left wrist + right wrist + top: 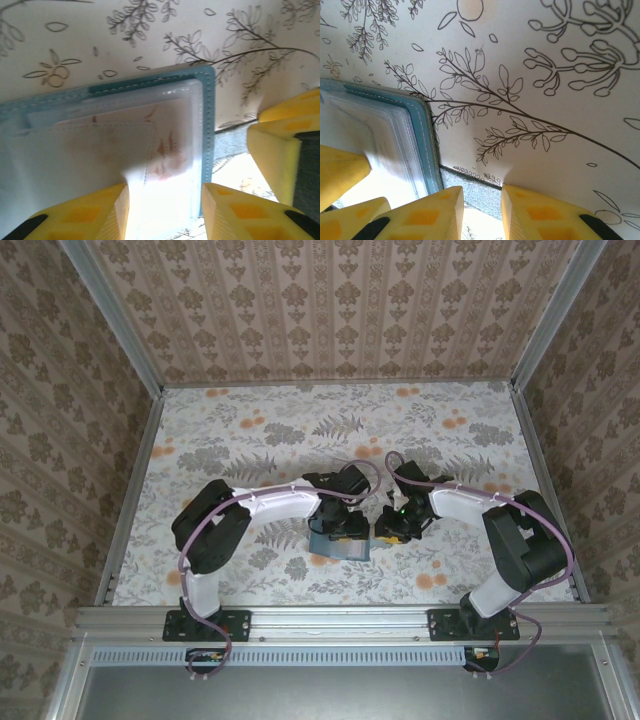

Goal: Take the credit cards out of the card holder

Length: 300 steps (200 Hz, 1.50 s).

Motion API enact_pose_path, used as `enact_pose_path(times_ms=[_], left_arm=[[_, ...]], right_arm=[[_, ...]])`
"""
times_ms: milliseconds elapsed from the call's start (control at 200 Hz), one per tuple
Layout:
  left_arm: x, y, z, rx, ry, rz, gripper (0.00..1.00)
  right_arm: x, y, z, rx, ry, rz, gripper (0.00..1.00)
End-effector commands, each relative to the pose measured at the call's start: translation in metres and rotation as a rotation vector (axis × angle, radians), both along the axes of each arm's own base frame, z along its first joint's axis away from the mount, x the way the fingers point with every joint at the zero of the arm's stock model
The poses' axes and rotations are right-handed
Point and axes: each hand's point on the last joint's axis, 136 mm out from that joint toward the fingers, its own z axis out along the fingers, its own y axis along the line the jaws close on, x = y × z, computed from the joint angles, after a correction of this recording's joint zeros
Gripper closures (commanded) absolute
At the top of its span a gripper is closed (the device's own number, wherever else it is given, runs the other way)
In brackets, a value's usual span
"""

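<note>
The card holder point(207, 100) lies open on the counter point(560, 75) right beneath our left claw point(165, 212), whose jaws stand partly apart astride its clear pocket point(172, 150) without pinching it. It is just left of our right claw point(482, 210), which is slightly open on nothing. A pale pink credit card point(110, 145) sits in that pocket ahead of the left claw, so we judge the holder opened and the pulling-out yet to do.
</note>
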Motion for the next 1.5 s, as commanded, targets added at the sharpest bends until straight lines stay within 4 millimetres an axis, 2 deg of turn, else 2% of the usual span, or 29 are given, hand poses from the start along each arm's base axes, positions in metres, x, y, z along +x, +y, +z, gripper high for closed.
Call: enact_pose_path(times_ms=[0,320,515,780,855,1055,1145,1285,1495], left_arm=[[-0.002,0.027,-0.007,0.175,-0.03,-0.043,0.55],[0.005,0.041,0.003,0.329,-0.102,-0.097,0.52],[0.008,0.041,0.012,0.33,-0.124,-0.102,0.5],[0.006,0.043,0.011,0.336,-0.117,-0.109,0.52],[0.006,0.041,0.012,0.324,-0.118,-0.112,0.57],[0.004,0.039,0.014,0.288,-0.113,-0.11,0.82],[0.004,0.04,0.015,0.272,-0.114,-0.099,0.87],[0.006,0.056,0.011,0.308,-0.114,-0.082,0.84],[0.007,0.088,0.004,0.45,-0.121,-0.098,0.68]], right_arm=[[-0.009,-0.009,-0.012,-0.055,0.031,0.013,0.72],[-0.009,-0.008,-0.014,-0.056,0.039,0.019,0.72],[-0.007,-0.007,-0.011,-0.049,0.035,0.021,0.72],[-0.007,-0.007,-0.011,-0.053,0.036,0.022,0.72],[-0.007,-0.007,-0.011,-0.052,0.035,0.022,0.72],[-0.007,-0.007,-0.01,-0.054,0.034,0.019,0.72],[-0.007,-0.008,-0.01,-0.057,0.032,0.021,0.72],[-0.007,-0.008,-0.01,-0.058,0.033,0.021,0.72],[-0.005,-0.008,-0.01,-0.062,0.026,0.023,0.72]])
